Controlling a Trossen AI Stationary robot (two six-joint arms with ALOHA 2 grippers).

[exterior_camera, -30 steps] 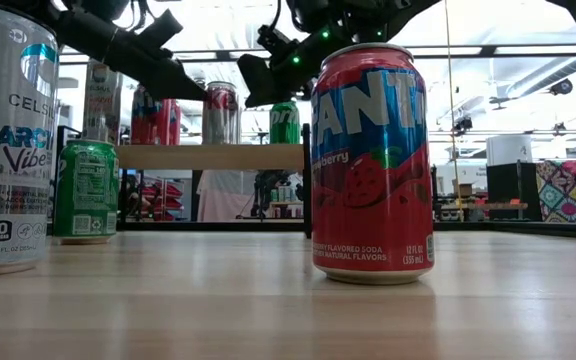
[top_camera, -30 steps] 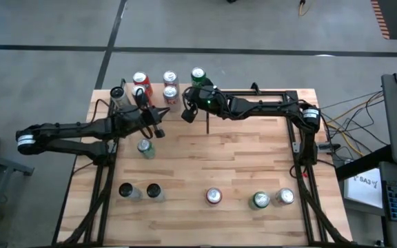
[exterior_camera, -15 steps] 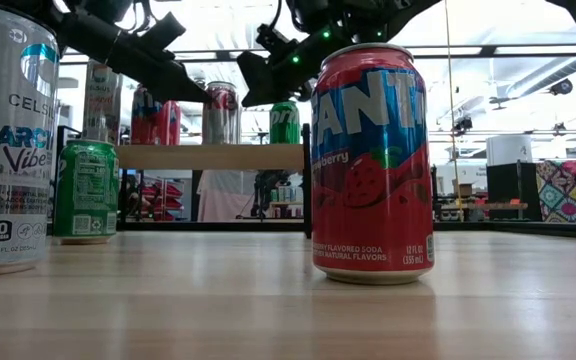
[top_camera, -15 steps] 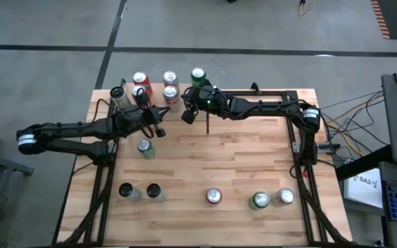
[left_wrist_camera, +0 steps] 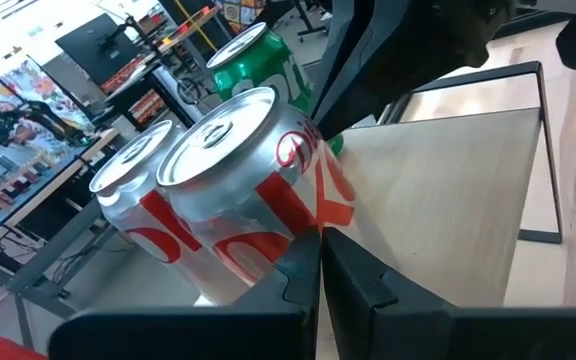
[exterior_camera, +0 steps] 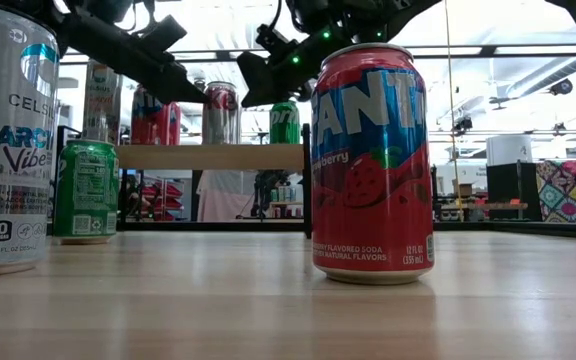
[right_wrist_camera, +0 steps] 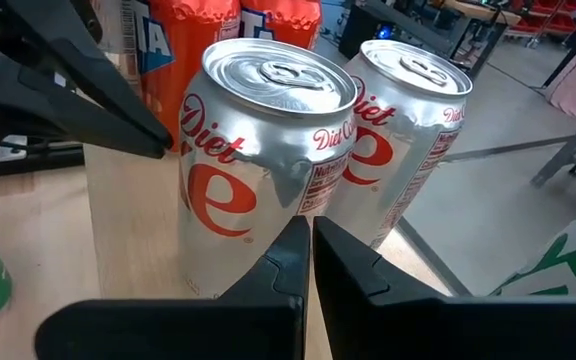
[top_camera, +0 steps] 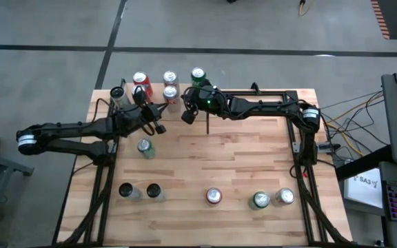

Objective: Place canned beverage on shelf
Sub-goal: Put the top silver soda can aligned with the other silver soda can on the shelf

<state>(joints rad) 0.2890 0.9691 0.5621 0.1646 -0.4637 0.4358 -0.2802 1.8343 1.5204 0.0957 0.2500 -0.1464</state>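
Grey concrete floor surrounds the plank tabletop (top_camera: 205, 165). The left gripper (left_wrist_camera: 320, 262) and right gripper (right_wrist_camera: 308, 262), fingers pressed together and holding nothing, meet over the shelf (top_camera: 178, 103) at the tabletop's far left corner, beside two Diet Coke cans (right_wrist_camera: 258, 160). The shelf's far cans are partly hidden behind the arms
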